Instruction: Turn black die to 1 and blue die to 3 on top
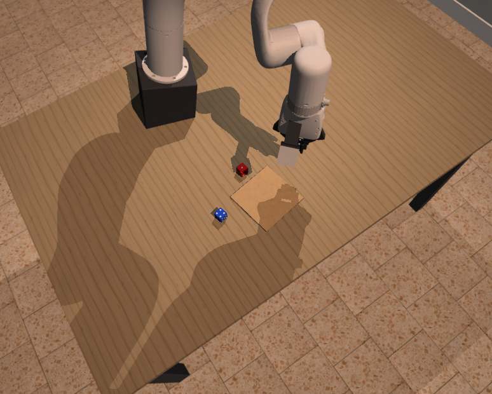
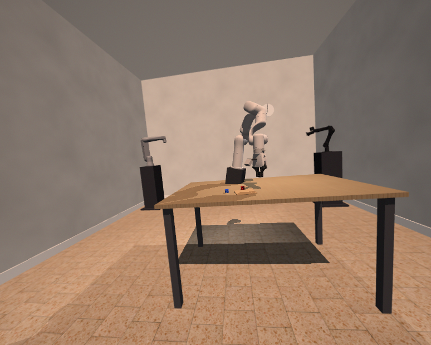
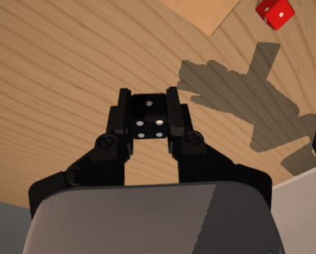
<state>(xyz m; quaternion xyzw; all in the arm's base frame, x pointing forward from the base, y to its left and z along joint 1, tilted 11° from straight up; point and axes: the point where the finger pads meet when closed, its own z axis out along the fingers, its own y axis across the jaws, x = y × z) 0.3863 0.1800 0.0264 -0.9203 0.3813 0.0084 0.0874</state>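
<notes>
Grips the black die (image 3: 149, 116) between both fingers of the gripper (image 1: 302, 147) (image 2: 259, 174) (image 3: 149, 102), clamped snugly from two opposite sides. In the wrist view, shows one pip on the die's farther face and four on the nearer. Holds it raised above the table (image 1: 369, 82) (image 2: 305, 190) (image 3: 49, 61), off the mat (image 1: 254, 192) (image 2: 244, 192) (image 3: 205, 14). Points the fingers downward, with a pale block (image 1: 287, 156) fixed beside the gripper on a dark bracket.

Beyond, on the tabletop: meets the mat, lying flat, tan, partly in shadow. Just beside one edge of it, off the mat, comes upon the red die (image 1: 242, 169) (image 2: 242, 187) (image 3: 275, 13), resting on the wood with a single pip on top. Farther along, off the mat too, finds the blue die (image 1: 220, 214) (image 2: 226, 191) with four pips up, well apart from the gripper.

Farther back, reaches the black base block (image 1: 168, 104) (image 2: 235, 176), bearing the pale arm (image 1: 309, 77) (image 2: 238, 151) that bends over the table. Behind and out to the sides, shows a small pale arm (image 2: 145, 149) and a small black arm (image 2: 328, 138), each mounted on a dark pedestal. Ends at the light back wall (image 2: 201, 107), with a round white disc (image 2: 269, 109) on it.
</notes>
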